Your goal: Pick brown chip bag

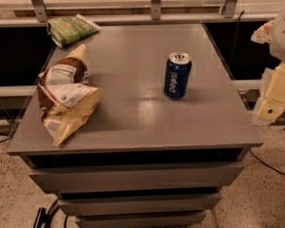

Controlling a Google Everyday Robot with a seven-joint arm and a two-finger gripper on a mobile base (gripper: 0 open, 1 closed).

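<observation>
The brown chip bag [65, 95] lies on its side at the left of the grey table top [133, 80]. It is wrinkly foil, dark brown and pale yellow, with white label panels facing up. Its lower corner reaches the table's front left edge. My gripper [274, 91] shows as pale cream parts at the right edge of the camera view, off the table's right side and well away from the bag. It holds nothing that I can see.
A blue Pepsi can [177, 75] stands upright right of the table's middle. A smaller flat green bag [72, 29] lies at the back left corner. Drawers [137, 177] sit below the top. A rail with metal posts [155, 1] runs behind.
</observation>
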